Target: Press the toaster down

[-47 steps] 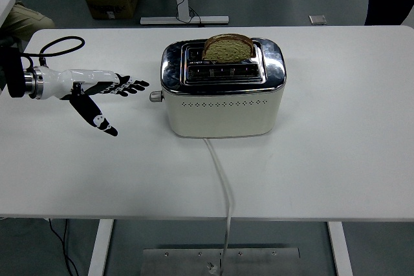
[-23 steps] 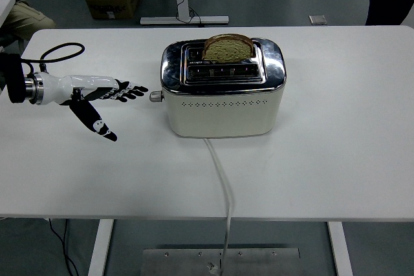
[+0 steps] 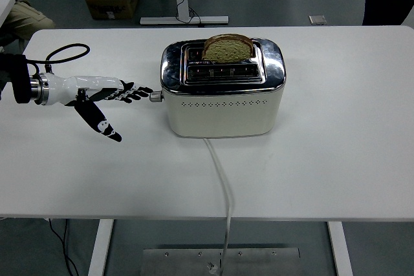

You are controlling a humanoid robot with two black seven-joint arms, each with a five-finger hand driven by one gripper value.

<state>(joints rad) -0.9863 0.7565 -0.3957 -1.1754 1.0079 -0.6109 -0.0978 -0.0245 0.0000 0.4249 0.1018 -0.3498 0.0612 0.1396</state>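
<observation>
Head view: cream toaster (image 3: 223, 92) with chrome top standing near middle of white table (image 3: 349, 127), slightly toward far side. Slice of bread (image 3: 228, 48) upright in rear slot, sticking up well above top. Front slot looks empty. Small round lever knob (image 3: 155, 96) on toaster's left end, sitting high. White cord (image 3: 223, 185) running from toaster's front base toward near table edge and over it.

Left hand (image 3: 107, 95) reaching in from left edge, white forearm shell, black fingers. Fingers (image 3: 137, 91) stretched out flat toward toaster, spread, holding nothing; tips right at lever knob, touching or just short, cannot tell which. Thumb (image 3: 103, 126) splayed down and toward near edge, apart from other fingers. Black cable loop (image 3: 65, 50) behind wrist.

Beyond table: cardboard box (image 3: 111, 3) on floor at top left, person's knee (image 3: 24, 16) at far left edge.
</observation>
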